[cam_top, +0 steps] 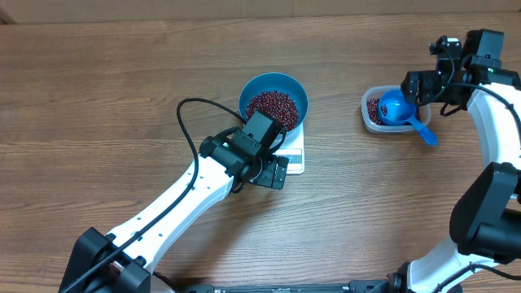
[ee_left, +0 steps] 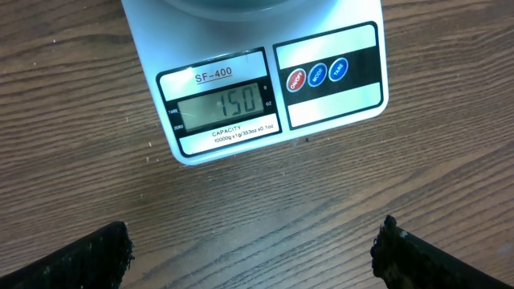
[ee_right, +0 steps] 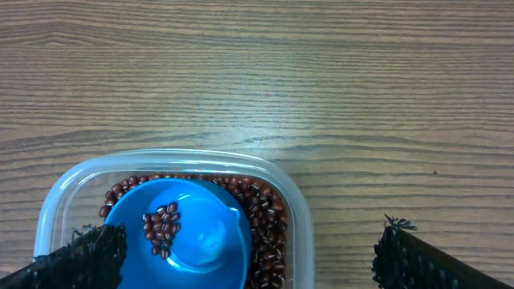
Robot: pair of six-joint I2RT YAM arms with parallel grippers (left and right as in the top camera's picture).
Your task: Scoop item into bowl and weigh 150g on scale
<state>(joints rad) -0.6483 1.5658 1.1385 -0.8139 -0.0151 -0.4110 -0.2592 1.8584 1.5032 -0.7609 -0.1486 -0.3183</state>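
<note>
So the blue bowl point(cam_top: 273, 81) sits on the white scale point(ee_left: 257, 88), loaded with red-brown beans point(cam_top: 273, 107), and the display reads 150. The left gripper point(ee_left: 253, 241) hangs over the wood table point(ee_left: 72, 120) just in front of the scale, fingers wide apart, nothing in them. The right gripper point(ee_right: 250, 241) is spread wide and empty too, above the clear tub point(ee_right: 297, 217), where the blue scoop point(cam_top: 395, 107) lies in more beans.

Looks like a robotics lab bench: on a wood-grain table point(cam_top: 98, 98), a cabled white left arm point(cam_top: 175, 199) reaches in from 7 o'clock, a right arm point(cam_top: 496, 122) from 4 o'clock, with a digital scale point(ee_left: 257, 72) near centre.
</note>
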